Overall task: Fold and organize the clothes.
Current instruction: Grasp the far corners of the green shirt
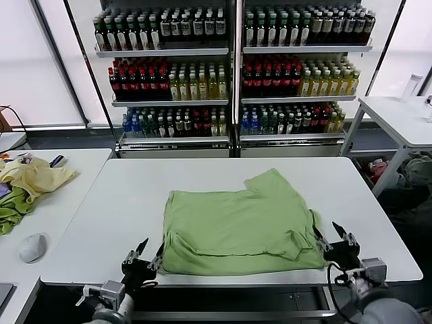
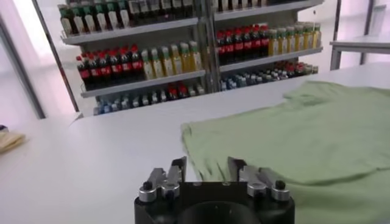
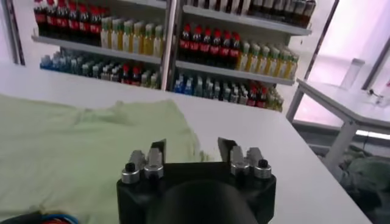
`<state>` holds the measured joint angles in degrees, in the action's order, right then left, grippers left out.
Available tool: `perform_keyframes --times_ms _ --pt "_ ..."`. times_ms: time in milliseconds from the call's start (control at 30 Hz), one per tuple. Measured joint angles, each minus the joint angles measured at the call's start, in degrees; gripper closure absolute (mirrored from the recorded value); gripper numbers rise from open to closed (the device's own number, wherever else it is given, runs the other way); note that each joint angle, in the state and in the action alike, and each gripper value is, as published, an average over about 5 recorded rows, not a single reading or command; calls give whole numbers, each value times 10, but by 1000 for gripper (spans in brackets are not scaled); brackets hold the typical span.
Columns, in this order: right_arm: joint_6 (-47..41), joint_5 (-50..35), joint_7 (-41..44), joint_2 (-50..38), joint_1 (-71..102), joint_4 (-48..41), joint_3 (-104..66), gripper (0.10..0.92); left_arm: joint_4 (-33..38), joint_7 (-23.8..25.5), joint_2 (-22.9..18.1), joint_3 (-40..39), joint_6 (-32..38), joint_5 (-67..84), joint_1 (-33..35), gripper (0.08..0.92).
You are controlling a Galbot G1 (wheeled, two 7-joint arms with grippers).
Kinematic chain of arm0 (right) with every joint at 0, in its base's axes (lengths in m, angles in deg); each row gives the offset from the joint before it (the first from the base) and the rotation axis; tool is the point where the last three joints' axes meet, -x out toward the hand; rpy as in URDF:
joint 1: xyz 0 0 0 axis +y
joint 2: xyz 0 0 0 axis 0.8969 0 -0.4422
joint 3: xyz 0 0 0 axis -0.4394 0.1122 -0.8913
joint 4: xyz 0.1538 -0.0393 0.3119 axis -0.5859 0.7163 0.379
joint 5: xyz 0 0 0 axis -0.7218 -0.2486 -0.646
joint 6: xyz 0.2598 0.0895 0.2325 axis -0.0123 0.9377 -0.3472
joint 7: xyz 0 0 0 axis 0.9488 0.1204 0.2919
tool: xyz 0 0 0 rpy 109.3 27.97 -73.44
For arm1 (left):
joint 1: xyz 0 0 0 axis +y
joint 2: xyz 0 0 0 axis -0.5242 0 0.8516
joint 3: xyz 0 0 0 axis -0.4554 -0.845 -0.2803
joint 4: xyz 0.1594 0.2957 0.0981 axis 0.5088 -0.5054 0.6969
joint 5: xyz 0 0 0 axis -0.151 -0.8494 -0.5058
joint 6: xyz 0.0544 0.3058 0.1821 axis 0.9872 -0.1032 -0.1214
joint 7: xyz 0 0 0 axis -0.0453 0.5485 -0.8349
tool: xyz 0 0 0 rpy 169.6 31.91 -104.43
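The light green shirt (image 1: 239, 226) lies flat on the white table (image 1: 121, 196), partly folded, one sleeve pointing toward the back; no print shows. It also shows in the left wrist view (image 2: 304, 134) and the right wrist view (image 3: 73, 140). My left gripper (image 1: 144, 254) is open at the shirt's near left corner, fingers in the air above the table. My right gripper (image 1: 335, 236) is open at the shirt's near right corner, its jaws in the air, clear of the shirt's edge (image 3: 194, 152).
A pale yellow garment (image 1: 34, 177) and a darker green cloth (image 1: 12, 209) lie on the left side table with a white mouse (image 1: 32, 247). Drink shelves (image 1: 229, 67) stand behind. Another white table (image 1: 398, 118) stands at the back right.
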<state>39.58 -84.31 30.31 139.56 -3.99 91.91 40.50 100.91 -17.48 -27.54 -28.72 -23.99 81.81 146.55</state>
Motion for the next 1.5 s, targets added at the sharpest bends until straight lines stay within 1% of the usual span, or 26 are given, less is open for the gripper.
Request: perform_keyframes --times_ms 100,200,267,500,733,867,1067,1400,1500 --pt "-5 -13 -4 3 -72 -49 40 218 -34 -5 3 -12 -2 22 -48 294" --pt "-10 -25 -6 8 -152 -107 83 205 -78 -8 2 -30 -2 42 -106 217" --pt "-14 -32 -6 14 -205 -150 113 203 -112 -9 1 -43 -2 55 -147 190" --pt "-25 -44 -4 42 -374 -295 207 203 -233 -11 -12 -92 -6 92 -281 177" --pt "-25 -40 3 78 -497 -430 270 203 -336 -12 -33 -129 -11 115 -380 177" --pt "-23 -33 6 100 -543 -500 288 203 -380 -11 -46 -145 -14 125 -415 177" --pt "-23 -19 12 132 -593 -588 300 203 -429 -8 -65 -165 -18 134 -452 177" --pt "-22 18 29 184 -626 -697 294 203 -483 -7 -87 -178 -27 136 -481 177" --pt "-19 28 35 196 -633 -718 291 243 -491 -6 -88 -180 -30 138 -485 210"
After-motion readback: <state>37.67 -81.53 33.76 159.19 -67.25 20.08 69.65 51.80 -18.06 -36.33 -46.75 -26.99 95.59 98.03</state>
